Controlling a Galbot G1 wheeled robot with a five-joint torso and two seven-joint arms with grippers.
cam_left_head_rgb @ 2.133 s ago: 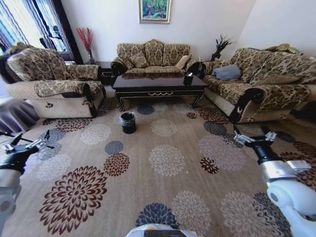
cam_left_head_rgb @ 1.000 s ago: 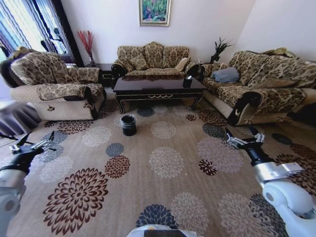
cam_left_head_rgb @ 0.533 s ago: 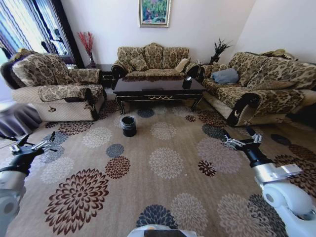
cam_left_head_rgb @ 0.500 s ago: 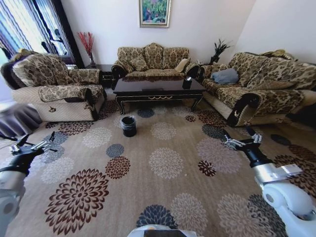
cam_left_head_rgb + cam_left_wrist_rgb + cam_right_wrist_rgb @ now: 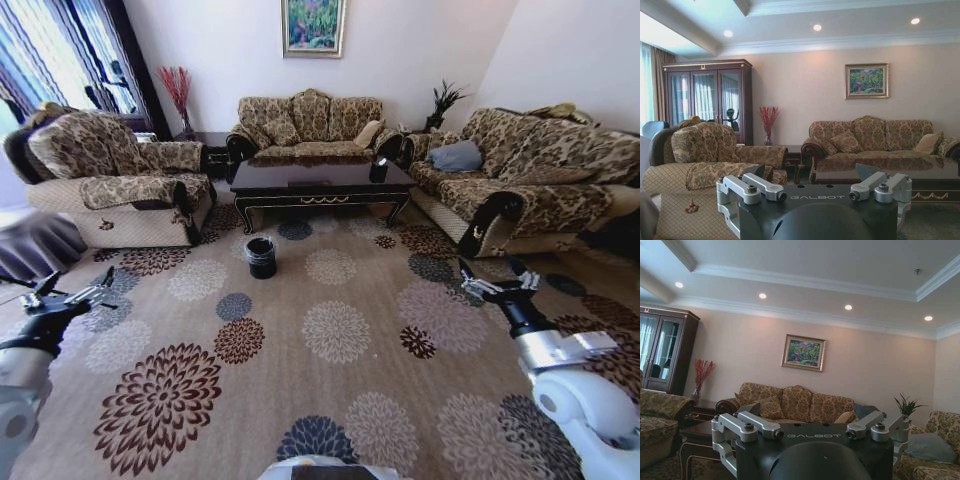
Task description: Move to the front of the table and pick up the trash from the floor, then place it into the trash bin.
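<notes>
We can't pick out any trash on the floor; the busy flower pattern of the carpet [image 5: 330,330] swamps anything small, and no tissue, wrapper or bottle is clear to us. The far legs of the table [image 5: 320,178] are hidden behind its own apron, and some dark item standing on its right end is too small to identify.

The trash bin [image 5: 260,255] stands on the carpet just in front of the table's left end, apart from it, pale liner showing at the rim. The table sits in the middle of the seating group: sofa [image 5: 310,125] behind it, armchair [image 5: 115,185] to its left, long couch [image 5: 530,175] to its right with a grey cushion [image 5: 458,154].

Left gripper [image 5: 55,300] is held high at the left edge over the carpet, jaws spread wide, nothing between them. Right gripper [image 5: 497,287] hangs at the right, also spread wide and holding nothing. Open carpet lies between both grippers and the bin.

Wall behind carries a framed painting [image 5: 313,23]; red twigs [image 5: 176,85] in a vase by the dark cabinet [image 5: 707,100], a plant [image 5: 445,100] in the right corner.
</notes>
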